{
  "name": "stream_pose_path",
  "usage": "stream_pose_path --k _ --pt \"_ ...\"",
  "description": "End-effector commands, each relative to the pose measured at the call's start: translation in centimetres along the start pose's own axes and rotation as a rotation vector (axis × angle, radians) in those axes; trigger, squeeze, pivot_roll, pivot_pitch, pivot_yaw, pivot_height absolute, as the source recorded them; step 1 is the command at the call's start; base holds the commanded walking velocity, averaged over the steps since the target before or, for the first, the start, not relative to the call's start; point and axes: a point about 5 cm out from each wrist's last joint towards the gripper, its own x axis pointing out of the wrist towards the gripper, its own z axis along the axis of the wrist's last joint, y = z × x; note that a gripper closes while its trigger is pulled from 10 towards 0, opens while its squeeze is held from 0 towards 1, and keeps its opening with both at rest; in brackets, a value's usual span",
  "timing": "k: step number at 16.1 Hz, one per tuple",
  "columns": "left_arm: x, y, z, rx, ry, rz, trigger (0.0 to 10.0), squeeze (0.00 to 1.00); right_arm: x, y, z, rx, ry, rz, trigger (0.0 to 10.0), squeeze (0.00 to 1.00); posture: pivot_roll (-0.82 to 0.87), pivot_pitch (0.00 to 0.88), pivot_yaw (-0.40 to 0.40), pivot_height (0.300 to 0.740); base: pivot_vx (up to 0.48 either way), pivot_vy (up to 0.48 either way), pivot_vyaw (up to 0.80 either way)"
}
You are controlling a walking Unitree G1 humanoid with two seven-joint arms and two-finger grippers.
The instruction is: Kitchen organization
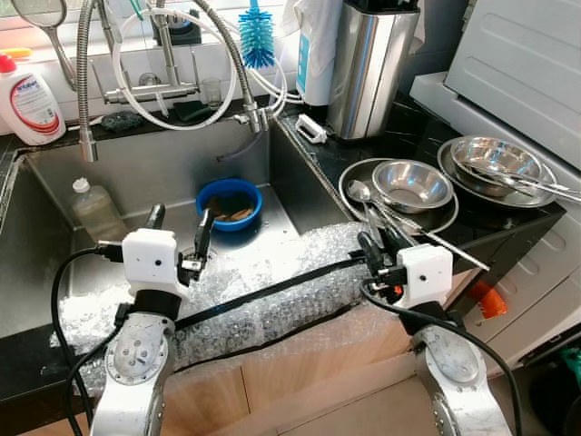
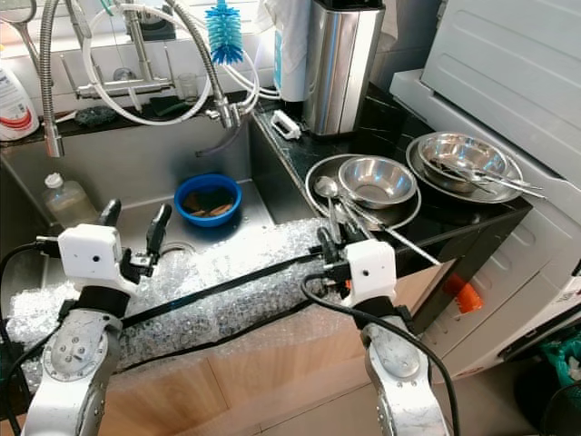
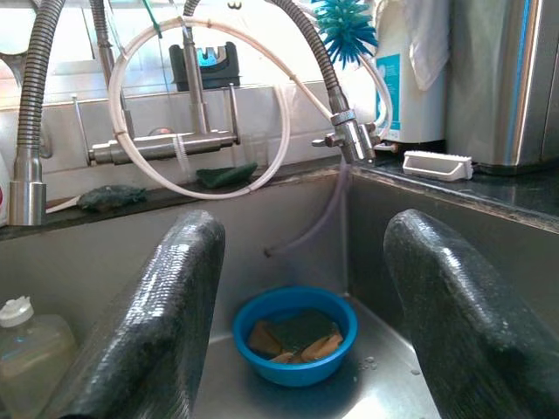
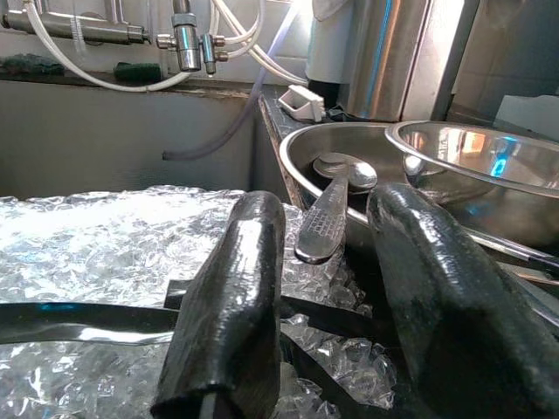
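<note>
1. A steel sink (image 1: 54,272) sits in a black counter (image 1: 408,136) under a window; a sheet of bubble wrap (image 1: 272,291) lies over its front edge, crossed by a black cable (image 1: 272,291)
2. A tall steel bin (image 1: 370,68) stands at the back of the counter, and a white appliance (image 1: 526,54) sits to the right
3. On the counter are four steel dishes: two flat plates each holding a bowl (image 1: 413,184), the second bowl (image 1: 499,163) with utensils in it
4. One blue bowl (image 1: 230,203) in the sink holds sponges (image 3: 293,332)
5. One clear bottle (image 1: 95,211) stands in the sink; one white bottle (image 1: 27,100) stands on the ledge
6. A blue brush (image 1: 257,38) hangs by the tap (image 1: 163,86)
7. One spoon (image 4: 332,209) rests on the plate's rim, its handle pointing between the right gripper's fingers
8. The left gripper (image 1: 179,234) is spread wide above the sink, holding nothing
9. The right gripper (image 4: 323,288) is spread around the spoon handle, apart from it
</note>
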Motion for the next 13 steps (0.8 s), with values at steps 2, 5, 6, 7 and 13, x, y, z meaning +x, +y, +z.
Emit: stream_pose_path --k 2,5,6,7,13 --pt "-0.12 -0.20 -0.37 -0.002 0.015 -0.008 10.0 0.00 0.13 -0.42 -0.04 -0.009 0.001 -0.013 10.0 0.00 0.02 0.025 -0.040 0.740 0.000 0.000 0.00" --pt "-0.12 -0.18 -0.41 -0.004 0.017 -0.007 10.0 0.00 0.20 -0.35 -0.05 -0.009 0.003 -0.010 10.0 0.00 0.02 0.026 -0.040 0.740 0.000 0.000 0.00" --pt "-0.11 -0.21 -0.39 -0.004 0.017 -0.008 10.0 0.00 0.25 -0.34 0.00 -0.008 0.001 -0.010 10.0 0.00 0.02 0.026 -0.040 0.740 0.000 0.000 0.00" --pt "-0.10 -0.18 -0.40 -0.004 0.017 -0.008 10.0 0.00 0.28 -0.32 0.01 -0.007 0.001 -0.010 0.8 0.00 0.02 0.025 -0.041 0.740 0.000 0.000 0.00" --pt "-0.01 -0.19 -0.39 0.000 0.016 -0.011 10.0 0.00 0.36 -0.43 0.08 -0.005 -0.001 -0.011 0.0 0.00 0.02 0.028 -0.040 0.740 0.000 0.000 0.00"
